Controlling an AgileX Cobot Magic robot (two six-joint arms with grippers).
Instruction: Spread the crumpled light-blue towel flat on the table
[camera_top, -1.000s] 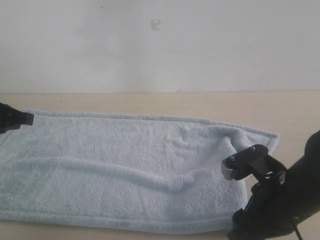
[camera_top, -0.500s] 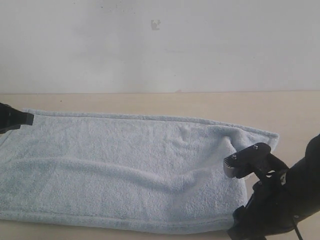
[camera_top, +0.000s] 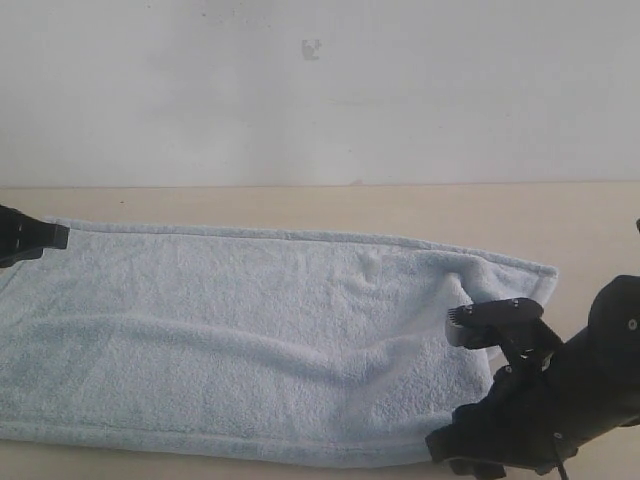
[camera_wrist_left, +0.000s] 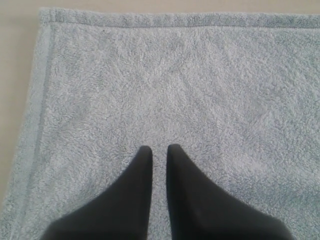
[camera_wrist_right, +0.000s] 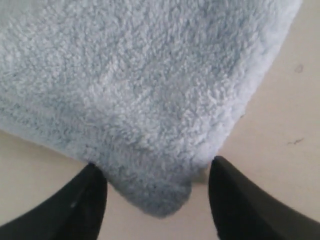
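Note:
The light-blue towel (camera_top: 250, 330) lies spread across the table (camera_top: 560, 220), with a ridge and a bunched area toward its right end. At the towel's far-left edge, my left gripper (camera_top: 55, 237) is low over the cloth. In the left wrist view its fingers (camera_wrist_left: 159, 147) are shut, with only a thin slit between them and flat terry below. My right gripper (camera_top: 462, 328) is at the towel's near right end. In the right wrist view it (camera_wrist_right: 155, 164) stands open, and a rounded towel corner (camera_wrist_right: 165, 195) pokes between the two fingers without touching either.
A plain white wall (camera_top: 320, 90) runs behind the table. Bare tabletop shows to the right of the towel (camera_wrist_right: 280, 150) and along the far edge. The hemmed left border of the towel (camera_wrist_left: 37, 100) lies flat.
The right arm has dropped lower and swung a little leftward at the towel's right end. The towel and the left gripper have not moved.

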